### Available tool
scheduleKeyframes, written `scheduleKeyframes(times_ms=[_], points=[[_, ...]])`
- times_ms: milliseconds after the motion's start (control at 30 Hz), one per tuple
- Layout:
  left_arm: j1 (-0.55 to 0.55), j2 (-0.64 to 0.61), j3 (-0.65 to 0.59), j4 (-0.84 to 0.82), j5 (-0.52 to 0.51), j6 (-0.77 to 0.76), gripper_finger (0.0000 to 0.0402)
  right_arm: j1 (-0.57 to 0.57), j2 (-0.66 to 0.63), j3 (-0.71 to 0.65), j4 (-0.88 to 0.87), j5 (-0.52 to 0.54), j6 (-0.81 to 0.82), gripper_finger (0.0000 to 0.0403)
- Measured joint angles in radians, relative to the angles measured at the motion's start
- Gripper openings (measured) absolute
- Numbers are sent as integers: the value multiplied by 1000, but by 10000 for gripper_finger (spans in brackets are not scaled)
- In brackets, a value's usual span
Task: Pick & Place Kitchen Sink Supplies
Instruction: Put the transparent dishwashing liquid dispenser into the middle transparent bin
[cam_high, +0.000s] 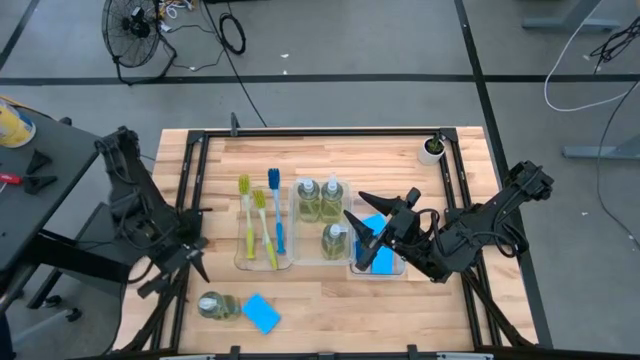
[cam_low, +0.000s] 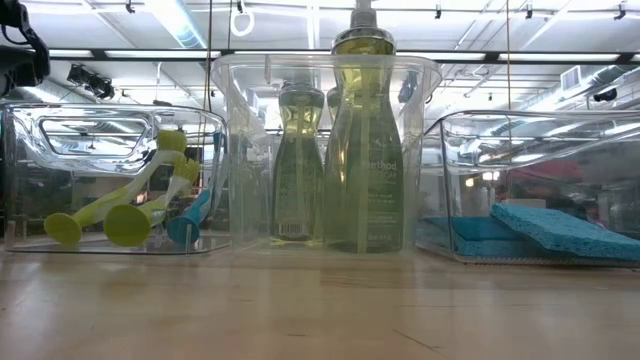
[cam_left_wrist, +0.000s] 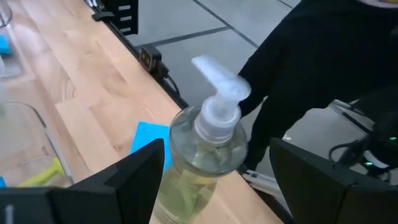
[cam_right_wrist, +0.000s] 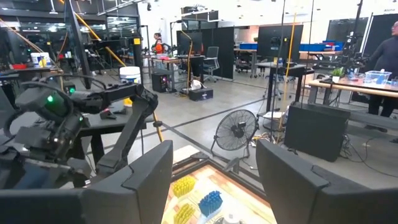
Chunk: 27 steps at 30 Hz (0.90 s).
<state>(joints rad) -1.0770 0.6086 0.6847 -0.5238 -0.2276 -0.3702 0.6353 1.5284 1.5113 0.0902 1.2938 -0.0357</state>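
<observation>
A clear pump bottle of yellow-green soap (cam_high: 218, 306) rests on the table near its front left corner, beside a loose blue sponge (cam_high: 262, 313). My left gripper (cam_high: 195, 262) hovers open just short of it. In its wrist view the bottle (cam_left_wrist: 208, 143) shows between and beyond the two fingers, untouched. Three clear trays stand mid-table. They hold three dish brushes (cam_high: 262, 225), three soap bottles (cam_high: 322, 215) and blue sponges (cam_high: 378, 256). My right gripper (cam_high: 353, 205) is open and level, high above the sponge tray, with nothing between its fingers.
A small white cup (cam_high: 432, 150) stands at the back right corner. Dark frame rails (cam_high: 200, 140) run along the table's edges. Bare wood lies in front of the trays and along the far side. In the low view the trays fill the middle, bottles (cam_low: 365, 150) in the centre one.
</observation>
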Motion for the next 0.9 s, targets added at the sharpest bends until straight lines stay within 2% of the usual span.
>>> scheduleKeyframes(times_ms=[300, 700, 900], points=[[-29, 5, -67, 154, -89, 28, 295, 0, 0, 0, 0, 0, 0, 231], [-40, 97, -86, 262, -95, 42, 295, 0, 0, 0, 0, 0, -7, 231], [-40, 147, -86, 310, -130, 36, 295, 0, 0, 0, 0, 0, -7, 231]])
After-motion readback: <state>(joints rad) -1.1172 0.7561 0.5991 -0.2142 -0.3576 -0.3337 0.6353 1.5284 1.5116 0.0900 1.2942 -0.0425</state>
